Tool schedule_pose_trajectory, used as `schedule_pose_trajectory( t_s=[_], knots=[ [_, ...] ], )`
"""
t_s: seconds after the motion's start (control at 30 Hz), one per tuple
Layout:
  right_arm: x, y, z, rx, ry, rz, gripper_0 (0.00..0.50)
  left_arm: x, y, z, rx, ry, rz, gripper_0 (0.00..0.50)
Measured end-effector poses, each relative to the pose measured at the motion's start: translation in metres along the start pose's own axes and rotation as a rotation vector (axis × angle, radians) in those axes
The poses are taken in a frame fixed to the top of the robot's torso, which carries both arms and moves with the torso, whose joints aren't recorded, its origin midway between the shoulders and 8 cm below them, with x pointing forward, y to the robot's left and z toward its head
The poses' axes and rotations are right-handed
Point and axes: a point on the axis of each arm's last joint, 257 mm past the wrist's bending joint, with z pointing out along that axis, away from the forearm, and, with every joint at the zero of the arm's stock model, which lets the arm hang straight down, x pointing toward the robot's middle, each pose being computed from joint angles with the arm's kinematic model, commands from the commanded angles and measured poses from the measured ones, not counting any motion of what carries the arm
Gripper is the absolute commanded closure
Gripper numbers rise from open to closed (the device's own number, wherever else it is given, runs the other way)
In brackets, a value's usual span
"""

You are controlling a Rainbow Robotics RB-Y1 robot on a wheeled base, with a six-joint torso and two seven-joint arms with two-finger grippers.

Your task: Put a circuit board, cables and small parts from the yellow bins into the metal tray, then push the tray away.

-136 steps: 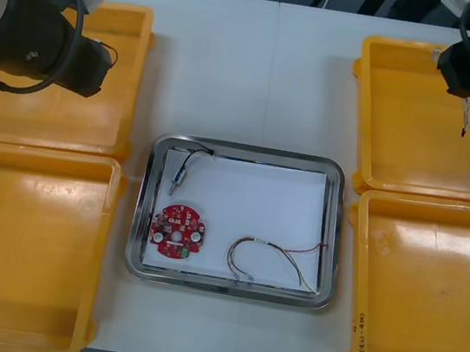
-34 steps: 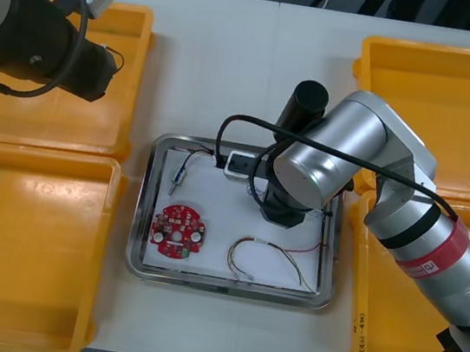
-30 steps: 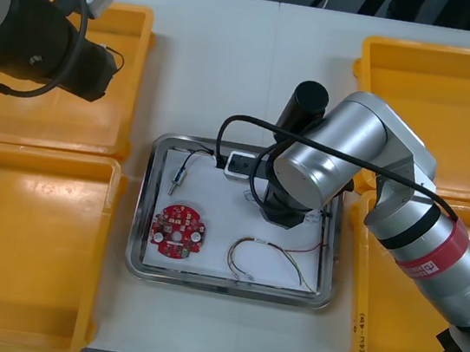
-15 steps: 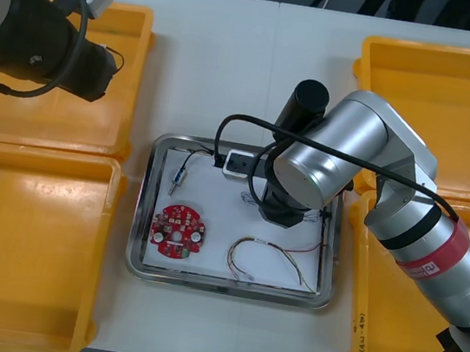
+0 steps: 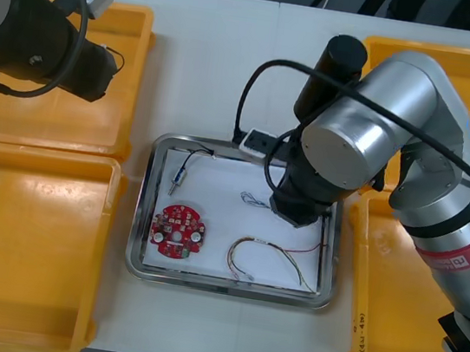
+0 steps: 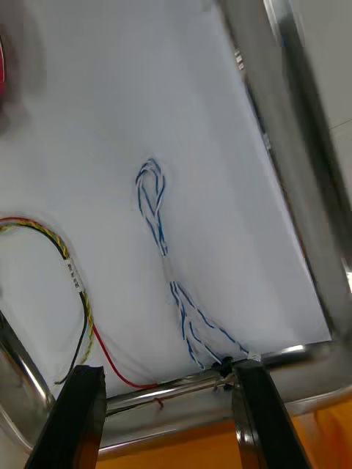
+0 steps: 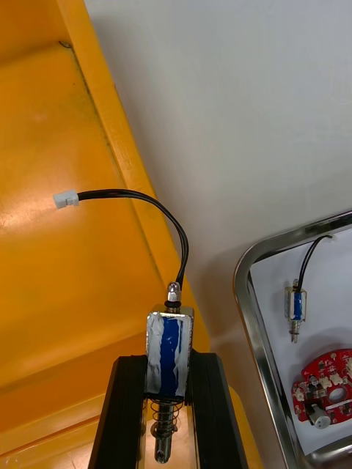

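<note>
Left jaws pinch the seemingly light, rigid small metal part [image 7: 169,344] mid-body near the metal tray [image 7: 246,275]; right jaws spread above it.

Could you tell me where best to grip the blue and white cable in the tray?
Take the blue and white cable mid-length, from above, straddling it: it lies flat, and one end crowds the tray rim by the open right gripper.

The bins [image 5: 34,235] are yellow, the tray [image 5: 138,215] white inside, the circuit board [image 5: 177,231] red, the cable [image 6: 158,227] twisted blue and white, the small metal part [image 7: 169,352] striped blue.
</note>
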Motion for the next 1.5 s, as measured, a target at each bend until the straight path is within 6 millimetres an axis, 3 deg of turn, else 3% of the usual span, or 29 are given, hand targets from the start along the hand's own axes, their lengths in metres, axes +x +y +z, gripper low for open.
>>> schedule_pose_trajectory(
  t_s=[0.2, 0.4, 0.5, 0.7, 1.13, 1.5],
  knots=[
    [-0.016, -0.011, -0.034, 0.066, -0.106, 0.077, 0.0, 0.0, 0.0, 0.0, 0.001, 0.0, 0.0, 0.5],
    [-0.002, -0.03, -0.06, 0.085, -0.153, 0.262, 0.0, 0.0, -0.002, 0.0, 0.009, 0.001, 0.003, 0.5],
    [0.014, -0.043, -0.069, 0.082, -0.148, 0.301, 0.0, 0.0, -0.003, 0.0, 0.013, 0.001, 0.004, 0.5],
    [0.053, -0.07, -0.087, 0.089, -0.118, 0.544, 0.0, 0.001, -0.005, 0.0, 0.02, 0.002, 0.005, 0.5],
    [0.135, -0.111, -0.128, 0.1, -0.104, 0.794, 0.0, -0.001, -0.014, -0.002, 0.018, -0.007, -0.099, 0.5],
    [0.207, -0.12, -0.127, 0.115, -0.081, 0.992, 0.0, -0.002, -0.044, 0.002, 0.014, -0.018, -0.057, 0.5]
  ],
)
